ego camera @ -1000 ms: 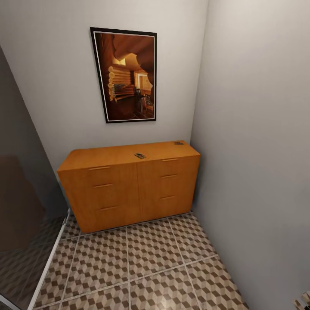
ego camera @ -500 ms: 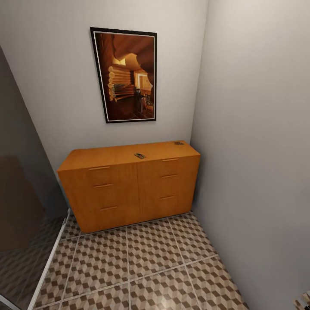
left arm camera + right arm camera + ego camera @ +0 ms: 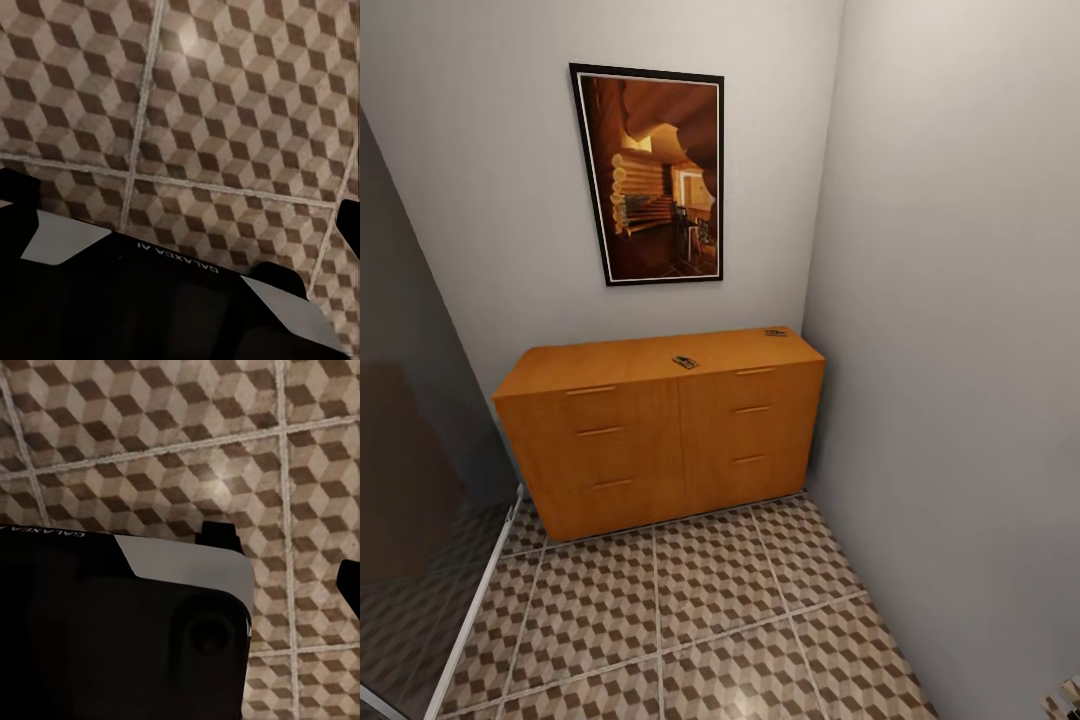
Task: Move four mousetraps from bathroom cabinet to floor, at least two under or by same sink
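A narrow corner of the bathroom lay ahead, pale grey walls meeting at the right and the bathroom floor (image 3: 710, 610) spread in cube-patterned tiles with pale grout lines. Against the back wall stood the cabinet (image 3: 660, 430), an orange-brown sideboard with two columns of drawers and wooden bar handles, its right end close to the side wall. On its top lay two mousetraps: one mousetrap (image 3: 684, 362) near the front edge about midway along, its long axis running slightly aslant to that edge, and a second mousetrap (image 3: 776, 332) near the far right corner, lying roughly along the length of the top; both were too small to make out their springs. A framed picture (image 3: 650, 175) of a log building hung on the wall above. At the left a glass shower partition (image 3: 420, 480) with a white lower rail bordered the tiles. In the left wrist view the left gripper (image 3: 187, 217) hung over the tiled floor, and in the right wrist view the right gripper (image 3: 289, 562) did likewise; how far either stood open could not be told, and nothing was seen in their hold
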